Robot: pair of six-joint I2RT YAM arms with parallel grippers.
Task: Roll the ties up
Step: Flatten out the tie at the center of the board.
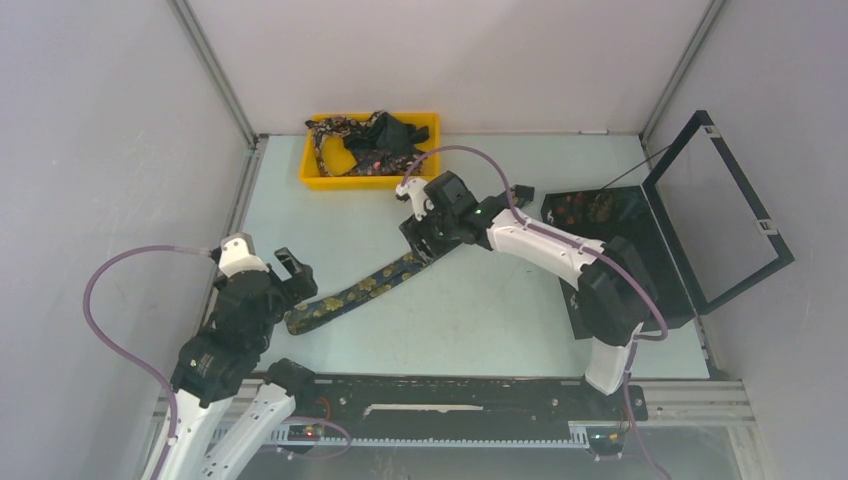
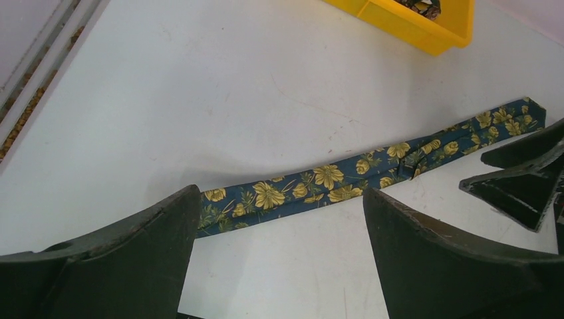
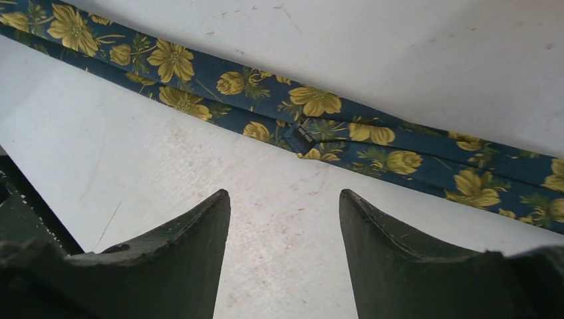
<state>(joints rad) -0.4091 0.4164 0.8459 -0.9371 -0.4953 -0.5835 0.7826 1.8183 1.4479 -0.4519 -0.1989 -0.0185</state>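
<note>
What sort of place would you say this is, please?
Probably a robotics lab test cell: plain grey panels in metal framing enclose a table, with a left arm and right arm mounted at its edge.

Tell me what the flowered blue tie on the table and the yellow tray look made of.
The long dark-blue tie with yellow flowers: woven cloth, soft low sheen; it lies limp, with a sewn label. Silk or polyester, I cannot tell. The yellow rectangular tray: likely moulded plastic, smooth and even in colour, with stiff straight walls.
</note>
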